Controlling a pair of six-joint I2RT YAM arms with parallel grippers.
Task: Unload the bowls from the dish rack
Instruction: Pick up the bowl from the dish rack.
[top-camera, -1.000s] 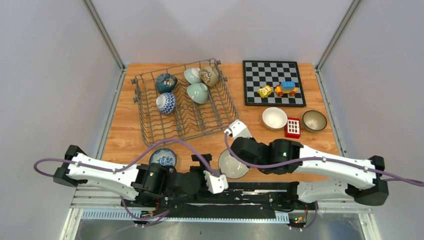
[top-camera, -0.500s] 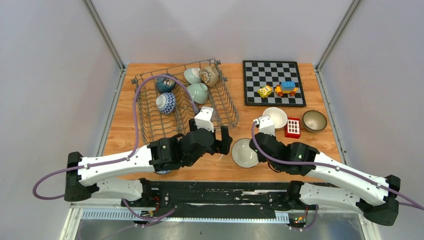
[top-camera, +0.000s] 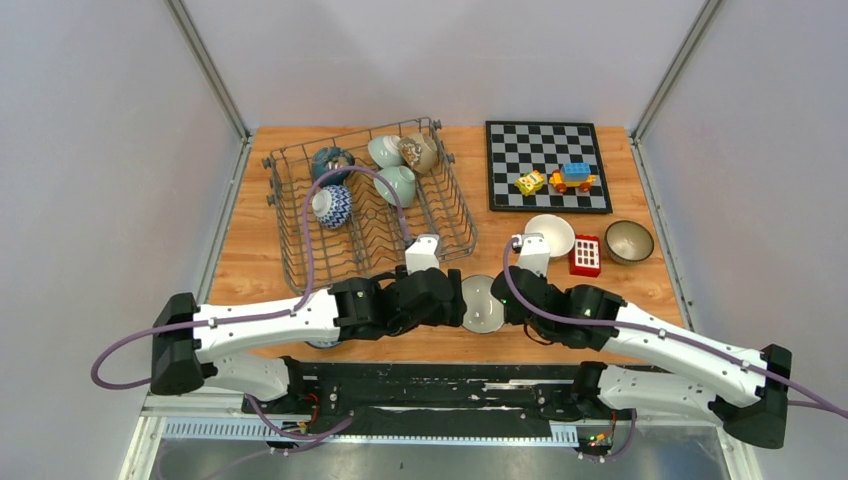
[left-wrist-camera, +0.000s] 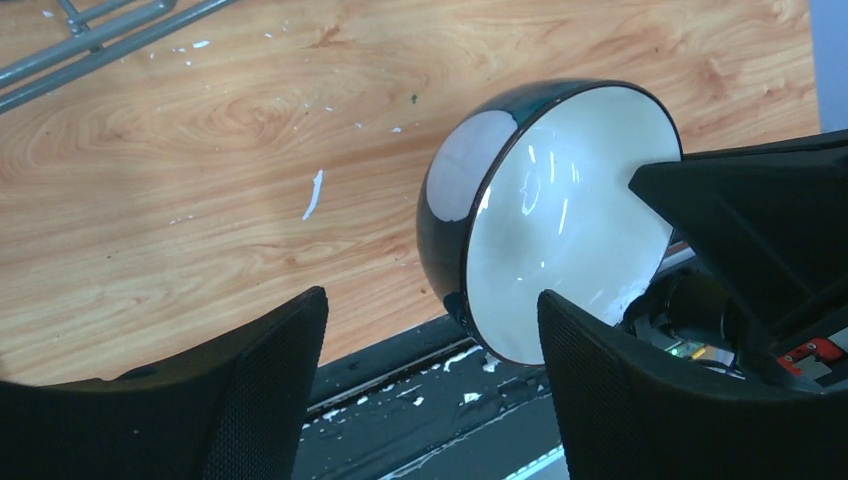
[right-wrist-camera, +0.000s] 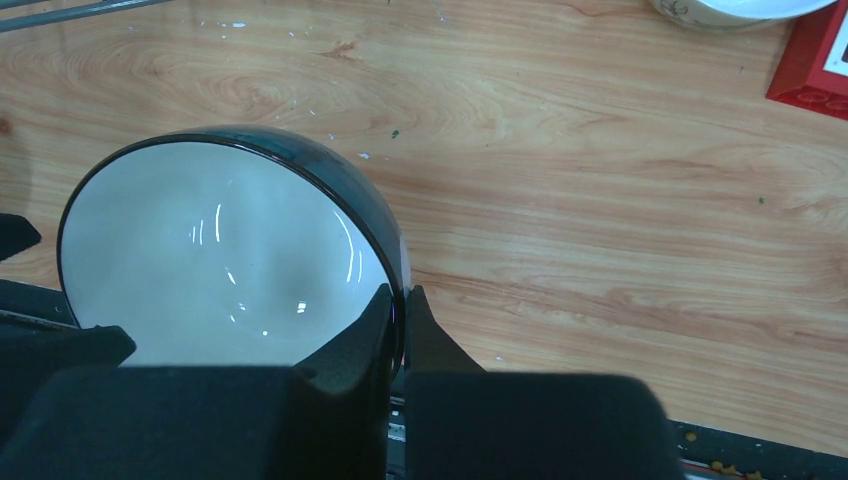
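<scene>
Top external view showed five bowls in the dish rack (top-camera: 280, 225), all at its far end: one dark teal bowl (top-camera: 330, 160), one blue-and-white bowl (top-camera: 332, 205), two pale green bowls (top-camera: 397, 185) and one beige-brown bowl (top-camera: 420, 152). Two more sat on the bench (top-camera: 250, 270) right of the rack, a cream bowl (top-camera: 549, 236) and a brown bowl (top-camera: 628, 241), with one red block (top-camera: 585, 255) between them. One chessboard (top-camera: 548, 140) behind them carried two toy blocks (top-camera: 573, 177). An eighth, the white-lined dark bowl (right-wrist-camera: 220, 260), was held upright near the bench's front edge, the right hand (right-wrist-camera: 400, 310) pinched onto its rim. The left hand (left-wrist-camera: 430, 310) stood wide, fingers either side of that bowl, with no clear grip.
</scene>
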